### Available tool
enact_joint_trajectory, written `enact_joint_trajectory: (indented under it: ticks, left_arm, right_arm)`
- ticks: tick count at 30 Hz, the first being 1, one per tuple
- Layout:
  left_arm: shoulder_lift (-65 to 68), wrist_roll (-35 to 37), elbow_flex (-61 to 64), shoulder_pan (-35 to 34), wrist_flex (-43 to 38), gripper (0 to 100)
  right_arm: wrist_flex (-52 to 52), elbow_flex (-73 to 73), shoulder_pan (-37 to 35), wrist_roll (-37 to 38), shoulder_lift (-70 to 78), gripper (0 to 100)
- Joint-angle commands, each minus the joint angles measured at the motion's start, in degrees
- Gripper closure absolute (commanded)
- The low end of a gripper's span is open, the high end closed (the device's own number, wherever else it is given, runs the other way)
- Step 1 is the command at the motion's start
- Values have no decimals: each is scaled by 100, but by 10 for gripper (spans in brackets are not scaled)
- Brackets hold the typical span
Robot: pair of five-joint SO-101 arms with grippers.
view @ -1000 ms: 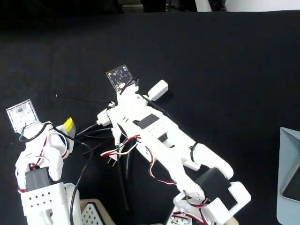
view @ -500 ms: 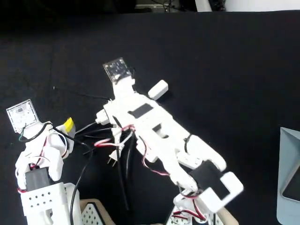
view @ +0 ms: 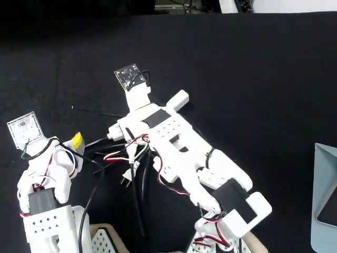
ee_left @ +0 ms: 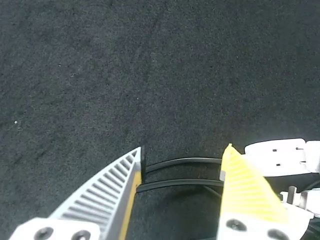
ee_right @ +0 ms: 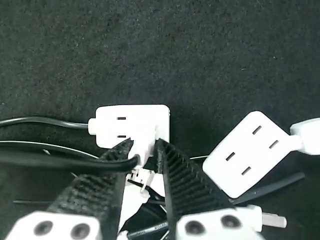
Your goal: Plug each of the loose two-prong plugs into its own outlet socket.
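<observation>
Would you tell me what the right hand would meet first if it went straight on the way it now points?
Most likely the white rectangular outlet block with two slots, which lies directly ahead of the right hand; how near it is cannot be judged from these views.

From above, the right arm [view: 184, 153] hides most of what lies beneath it. We see 1 outlet block [view: 179, 99] poking out at its 1 o'clock side, and at 9 o'clock a white piece [view: 112, 134], too little of it to identify. The loose plug [view: 126, 181] has its cord lost among wires. A grey object [view: 324, 200] is cut off at 3 o'clock. The right gripper [ee_right: 144, 145] covers part of a socket block [ee_right: 132, 125]. In the left wrist view the edge cuts a white block [ee_left: 280, 154].
</observation>
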Motion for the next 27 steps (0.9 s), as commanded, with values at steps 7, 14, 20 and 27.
enact_joint_trajectory:
  ticks: [7,14,20,27]
  left_arm:
    - [-53,-35,-22,-57,-132,747]
    - [-53,-35,-22,-48,-132,747]
    - [-53,-35,-22,-48,-132,747]
    - [-53,-35,-22,-48,-132,747]
  right_arm:
    - [-9,-180,105,-202,-198,863]
    - [-448,-119,105,-229,-189,886]
    - [-659,-31,105,-202,-189,982]
    - [-598,-31,132,-97,-251,986]
